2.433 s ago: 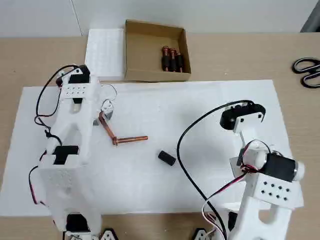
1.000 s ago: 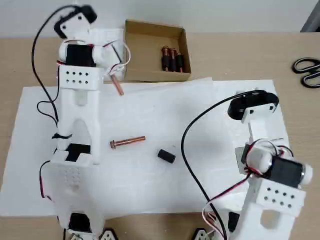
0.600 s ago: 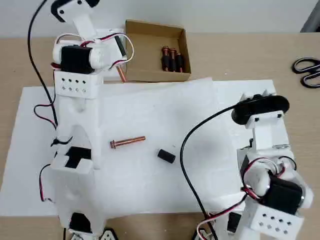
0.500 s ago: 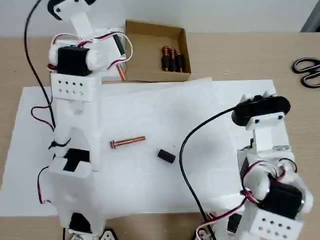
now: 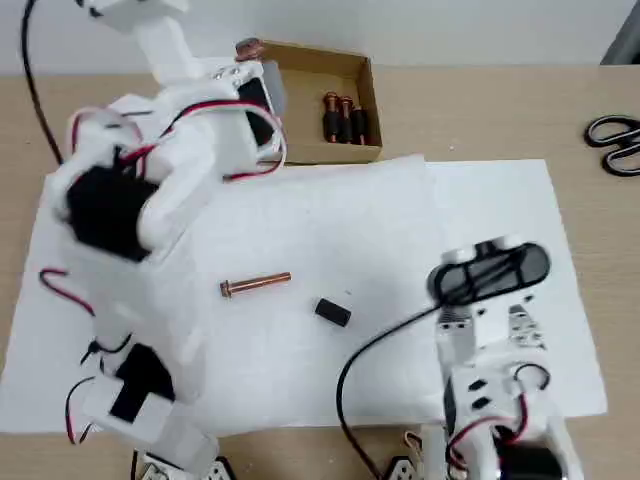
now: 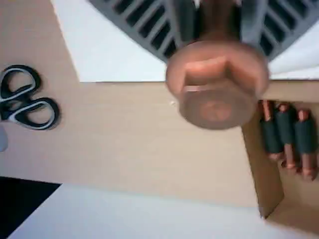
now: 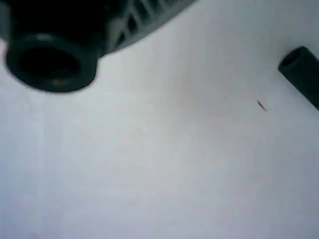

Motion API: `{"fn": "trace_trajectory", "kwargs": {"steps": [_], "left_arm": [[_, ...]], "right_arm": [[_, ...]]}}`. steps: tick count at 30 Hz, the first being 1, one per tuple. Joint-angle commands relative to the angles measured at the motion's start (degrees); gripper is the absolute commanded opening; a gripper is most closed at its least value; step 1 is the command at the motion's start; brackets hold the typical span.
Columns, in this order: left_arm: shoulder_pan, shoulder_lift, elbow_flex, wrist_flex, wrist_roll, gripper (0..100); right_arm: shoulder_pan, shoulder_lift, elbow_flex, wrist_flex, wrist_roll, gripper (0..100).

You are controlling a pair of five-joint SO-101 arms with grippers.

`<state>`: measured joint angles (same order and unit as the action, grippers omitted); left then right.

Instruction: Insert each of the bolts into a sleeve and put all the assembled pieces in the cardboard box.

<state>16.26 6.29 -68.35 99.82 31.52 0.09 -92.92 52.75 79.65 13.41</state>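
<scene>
While L claw (image 6: 217,22) grips hex-head copper bolt (image 6: 217,82) | R claw (image 7: 60,30): prob. sleeve (image 7: 50,83)

Two bolts (image 5: 256,284), two sleeves (image 7: 301,74), three assemblies (image 5: 345,118)

The open brown cardboard box (image 5: 312,150) stood behind the white foam sheet (image 5: 450,220), with three sleeved copper bolts (image 5: 344,118) side by side in its right half. On the sheet, a loose copper bolt (image 5: 257,284) lay left of a short black sleeve (image 5: 333,312). Black-handled scissors (image 5: 612,140) lay far right, off the sheet. The left gripper (image 6: 215,17) held a second copper bolt (image 6: 217,84) above the box's far-left corner. The right gripper (image 7: 55,30) held a second black sleeve (image 7: 50,62) above the sheet.
</scene>
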Motion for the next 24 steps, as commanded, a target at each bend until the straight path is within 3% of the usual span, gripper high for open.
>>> {"fn": "trace_trajectory", "kwargs": {"steps": [1, 9, 18, 24], "left_arm": [[0.0, -6.2, -2.2, 0.6, -1.1, 1], [-0.9, -10.7, -2.2, 0.7, -5.6, 1], [-1.0, -19.9, -1.5, 0.7, -11.3, 1], [-1.0, -30.8, 11.5, 0.7, -12.8, 1]], "right_arm": [[-5.1, -5.4, 4.4, -5.6, -2.4, 0.4], [-15.2, -11.0, 13.4, -12.9, -5.5, 0.4], [-19.6, -10.9, 19.5, -23.0, -7.4, 0.4], [-24.7, -10.9, 23.1, -31.4, -13.5, 0.4]]}}
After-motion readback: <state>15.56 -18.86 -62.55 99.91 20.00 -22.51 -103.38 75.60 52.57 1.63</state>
